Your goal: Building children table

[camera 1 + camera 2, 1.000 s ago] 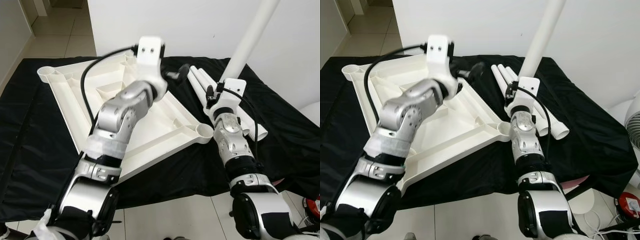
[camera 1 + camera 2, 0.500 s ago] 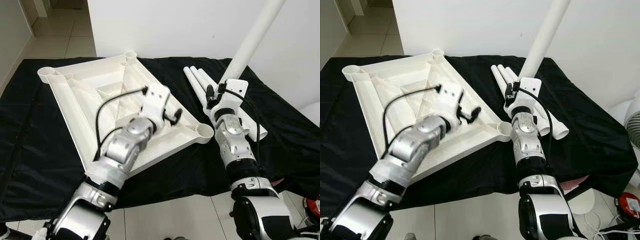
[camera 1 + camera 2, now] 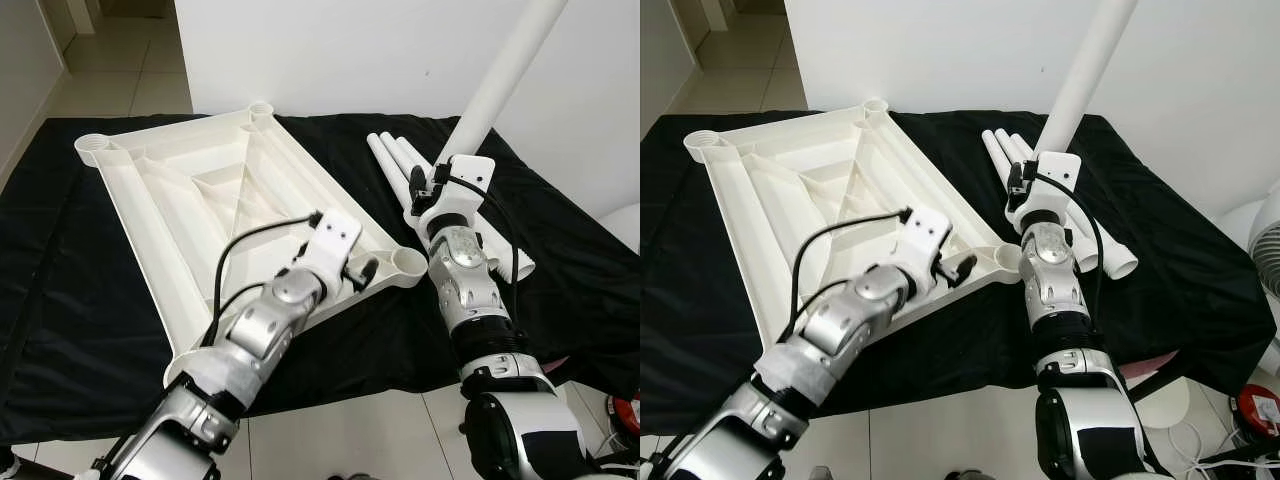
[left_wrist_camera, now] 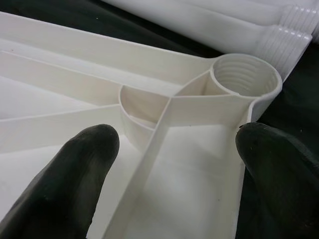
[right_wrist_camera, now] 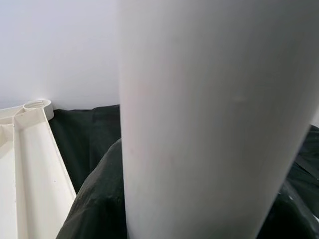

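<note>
A white plastic tabletop (image 3: 190,210) lies upside down on a black cloth, with threaded sockets at its corners. My left gripper (image 3: 362,272) is open at the near right corner. In the left wrist view its two fingers (image 4: 94,149) straddle the rim just short of the corner socket (image 4: 243,75). My right gripper (image 3: 432,185) is shut on a long white table leg (image 3: 500,80), held up and leaning away to the right, above and behind that socket (image 3: 408,262). The leg (image 5: 214,114) sits close before the right wrist camera. Three spare legs (image 3: 395,155) lie on the cloth behind it.
The black cloth (image 3: 60,270) covers a low surface against a white wall. Pale tiled floor runs along the near edge and at the far left. A white fan (image 3: 1265,240) and a red object (image 3: 1260,408) stand at the right.
My left arm has swung down from higher up to the tabletop's near right corner, gripper open. The right arm still holds the leg up, barely shifted.
</note>
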